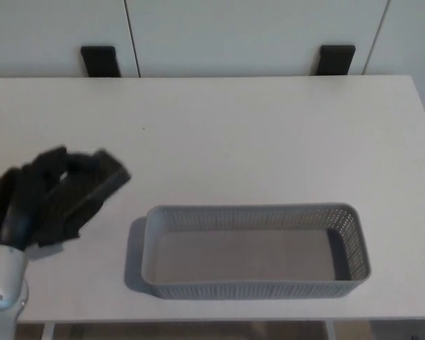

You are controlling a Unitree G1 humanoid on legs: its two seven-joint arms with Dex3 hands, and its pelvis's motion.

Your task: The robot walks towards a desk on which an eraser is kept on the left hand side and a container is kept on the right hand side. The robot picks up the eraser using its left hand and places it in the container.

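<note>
The left robot hand sits over the desk's left side, its black fingers motion-blurred and curled around a dark, flat-looking block that seems to be the eraser. The blur makes the outlines of fingers and block hard to separate, so the grasp reads as closed on the eraser, though the exact contact cannot be made out. The silver wrist enters at the lower left corner, close to the desk's front edge.

The grey mesh container lies lengthwise near the front edge, right of the hand, with a strip of bare white surface between its left wall and the fingertips. Its inside is open to view, and its long rim runs parallel to the desk's front edge.

Behind the container, the white top stretches to the back edge, where two black brackets stand against the pale cabinet doors. The desk's right edge slants down the right side of the picture, well apart from the container's right end.

The right robot hand does not show.
</note>
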